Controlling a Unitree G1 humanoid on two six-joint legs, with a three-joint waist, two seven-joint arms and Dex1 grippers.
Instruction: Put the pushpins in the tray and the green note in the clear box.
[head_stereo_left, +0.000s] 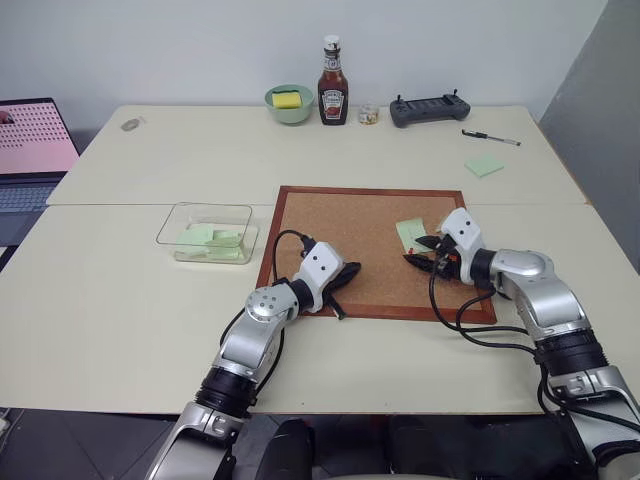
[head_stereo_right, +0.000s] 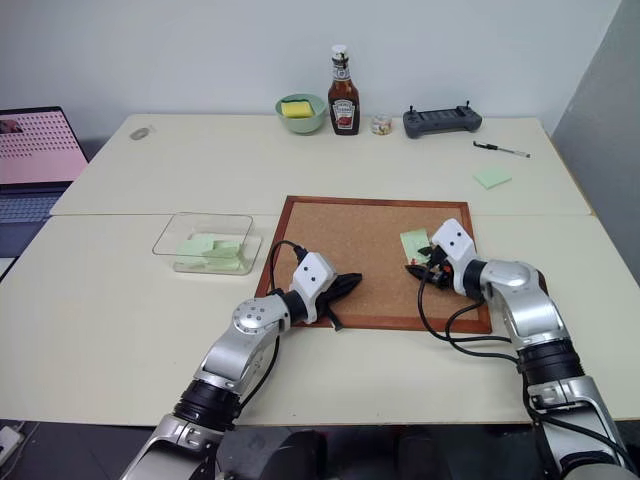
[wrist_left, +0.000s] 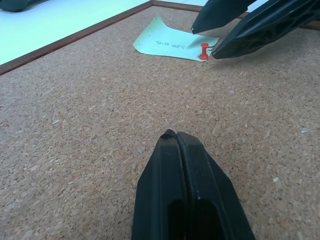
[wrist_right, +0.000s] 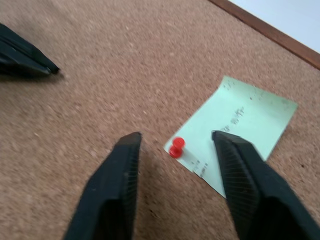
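Note:
A pale green note (wrist_right: 245, 122) lies on the cork board (head_stereo_left: 340, 215), pinned at one corner by a red pushpin (wrist_right: 176, 147). My right gripper (wrist_right: 172, 135) is open just above the board, with one finger on each side of the pushpin and touching nothing. From the head view it sits at the note's near edge (head_stereo_left: 420, 250). My left gripper (wrist_left: 175, 136) is shut and empty, resting low over the board's near left part (head_stereo_left: 348, 272). The clear box (head_stereo_left: 172, 228) stands left of the board with green slips inside. The tray is out of view.
Along the table's far edge stand a green bowl (head_stereo_left: 290, 112) with a yellow sponge, a ketchup bottle (head_stereo_left: 332, 90), a small jar (head_stereo_left: 368, 115) and a black controller (head_stereo_left: 430, 108). A pen (head_stereo_left: 490, 138) and green sticky pad (head_stereo_left: 484, 165) lie far right. A laptop (head_stereo_left: 30, 150) sits left.

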